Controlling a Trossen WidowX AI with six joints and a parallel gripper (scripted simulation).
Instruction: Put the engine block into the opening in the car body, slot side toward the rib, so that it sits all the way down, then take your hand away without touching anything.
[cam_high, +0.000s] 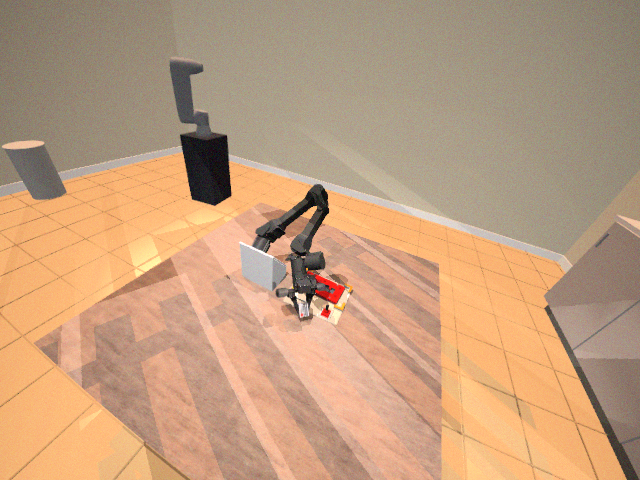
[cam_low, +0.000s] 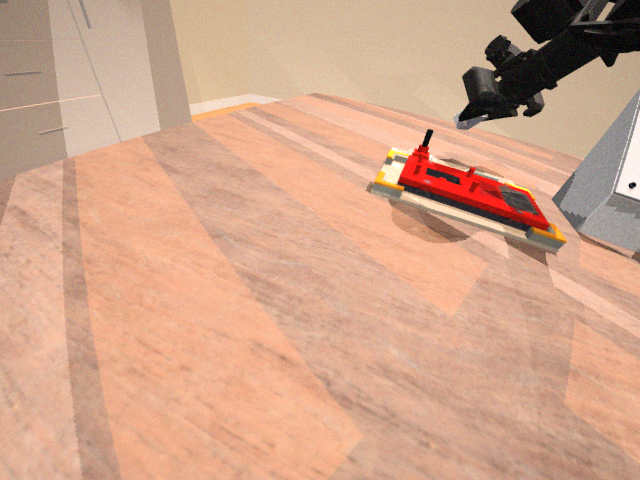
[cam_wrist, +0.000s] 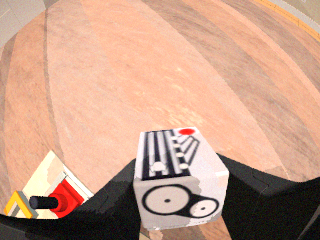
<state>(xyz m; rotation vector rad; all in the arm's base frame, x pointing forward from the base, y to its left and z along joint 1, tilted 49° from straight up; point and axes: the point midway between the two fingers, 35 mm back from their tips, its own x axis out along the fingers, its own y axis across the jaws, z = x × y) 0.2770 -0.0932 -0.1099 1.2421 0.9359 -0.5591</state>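
The engine block (cam_high: 303, 310) (cam_low: 468, 121) (cam_wrist: 180, 187) is a white box with dark stripes and a red dot on one face and two black-ringed pulleys on another. My gripper (cam_high: 302, 308) (cam_low: 471, 118) (cam_wrist: 172, 161) is shut on it, one finger on each side, and holds it in the air, tilted. The red car body (cam_high: 333, 293) (cam_low: 491, 205) lies on a cream base (cam_low: 465, 212) (cam_wrist: 44, 175) with yellow corners. A dark opening (cam_low: 443, 176) shows in its top. The block is beside and above the base, not over the opening. The slot side cannot be made out.
A red piece (cam_high: 325, 313) (cam_low: 422, 150) (cam_wrist: 69, 200) with a black upright post stands at one end of the base. A pale grey slanted panel (cam_high: 261, 268) (cam_low: 604, 191) stands near the arm's base. A cabinet (cam_high: 599, 289) is farther off.
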